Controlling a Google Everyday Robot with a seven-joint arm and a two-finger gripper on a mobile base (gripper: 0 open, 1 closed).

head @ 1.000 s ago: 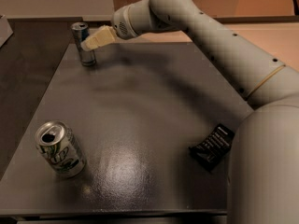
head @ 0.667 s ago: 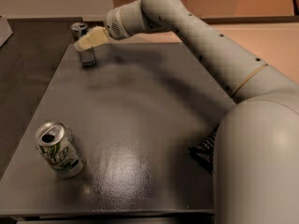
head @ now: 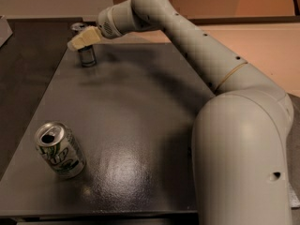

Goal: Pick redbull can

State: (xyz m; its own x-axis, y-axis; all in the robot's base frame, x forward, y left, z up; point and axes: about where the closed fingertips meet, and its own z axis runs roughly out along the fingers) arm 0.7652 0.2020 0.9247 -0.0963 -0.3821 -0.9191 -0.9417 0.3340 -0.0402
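The redbull can point(head: 87, 57) stands upright at the far left corner of the dark table point(head: 140, 116). Only its lower body and part of its silver top show. My gripper point(head: 78, 41) reaches in from the right at the end of the long white arm and sits right at the can's upper half, covering it. Whether it touches the can I cannot tell.
A shorter silver-white can with green markings point(head: 60, 150) stands upright near the front left of the table, its top open. My arm's large elbow point(head: 243, 144) fills the right side of the view. The table's left edge runs close beside both cans.
The gripper has moved left and slightly down, from beside the redbull can to over its upper half. The arm's elbow now hides the black object at the front right.
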